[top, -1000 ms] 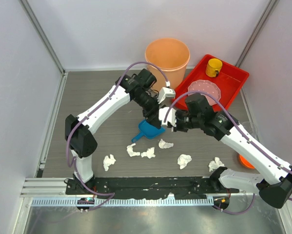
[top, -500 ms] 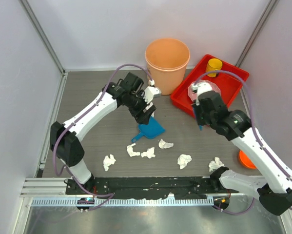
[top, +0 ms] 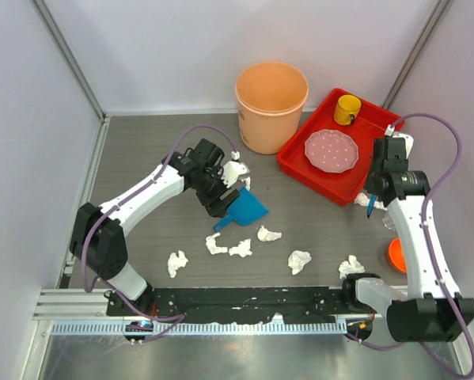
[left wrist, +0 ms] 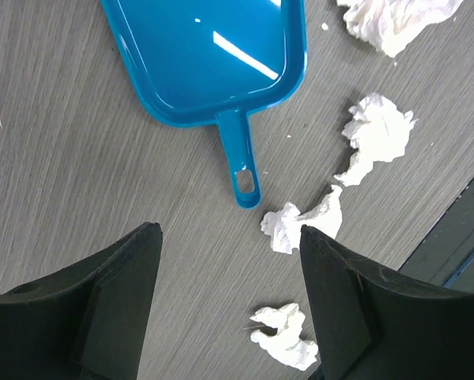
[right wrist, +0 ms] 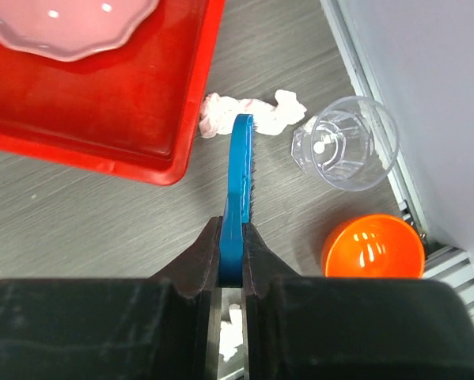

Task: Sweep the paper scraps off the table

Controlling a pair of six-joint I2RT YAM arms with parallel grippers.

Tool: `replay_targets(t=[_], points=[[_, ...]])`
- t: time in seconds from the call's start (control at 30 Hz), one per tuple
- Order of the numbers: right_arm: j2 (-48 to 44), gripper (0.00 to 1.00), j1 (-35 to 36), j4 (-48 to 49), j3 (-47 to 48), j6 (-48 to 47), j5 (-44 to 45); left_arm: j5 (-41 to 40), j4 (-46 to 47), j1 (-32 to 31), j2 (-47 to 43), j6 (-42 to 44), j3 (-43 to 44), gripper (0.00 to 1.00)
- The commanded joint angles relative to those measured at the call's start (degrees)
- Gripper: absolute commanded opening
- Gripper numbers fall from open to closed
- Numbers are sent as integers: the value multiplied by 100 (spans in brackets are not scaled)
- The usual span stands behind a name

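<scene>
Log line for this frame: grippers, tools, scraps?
left gripper: open, above dustpan handle | right gripper: shut on brush | paper scraps: loose on table

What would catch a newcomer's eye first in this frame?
White paper scraps lie strewn along the near part of the table, close to a blue dustpan that lies under the open left gripper. At the right, the right gripper is shut on a blue brush aimed at a stray scrap between the red tray and a clear cup.

Orange bucket beside red tray with 1 pink plate, 1 yellow cup; clear cup near round orange item.
</scene>
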Motion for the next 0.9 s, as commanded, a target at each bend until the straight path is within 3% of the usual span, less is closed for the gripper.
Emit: replay_targets(t=[0.0, 0.43, 0.87], points=[[467, 1, -383, 1096, -432, 277, -198, -102, 133, 26, -236, 204, -108, 73], [1688, 1, -1068, 2625, -73, 533, -22, -234, 221, 35, -359, 293, -213, 72], [3034, 1, -1719, 2837, 648, 375, 549, -304, 63, 35, -122, 433, -135, 70]])
